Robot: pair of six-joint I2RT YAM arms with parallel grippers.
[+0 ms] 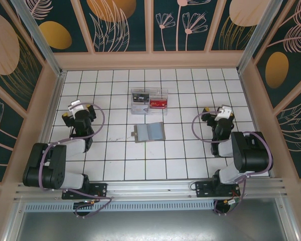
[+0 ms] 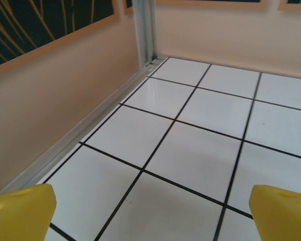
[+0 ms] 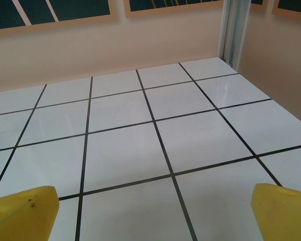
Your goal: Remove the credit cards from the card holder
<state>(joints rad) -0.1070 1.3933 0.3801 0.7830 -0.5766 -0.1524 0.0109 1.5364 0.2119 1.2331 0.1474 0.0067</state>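
The card holder point(image 1: 149, 132) lies flat in the middle of the tiled floor, a grey folder of two panels with a small tab on its left side. The credit cards are hidden; I cannot make any out on its panels. My left gripper point(image 1: 72, 108) hovers well to the holder's left near the left wall, open, its yellow fingertips point(image 2: 20, 211) wide apart over bare tile point(image 2: 153, 216). My right gripper point(image 1: 217, 112) sits well to the holder's right, open too, with nothing between its yellow fingertips point(image 3: 283, 211) but floor point(image 3: 153, 213).
A clear plastic tray point(image 1: 149, 101) stands just behind the holder, with a dark flat item point(image 1: 140, 97) and a red one point(image 1: 159, 104) in it. Peach walls enclose the floor; the left wall point(image 2: 50, 95) runs close beside the left gripper.
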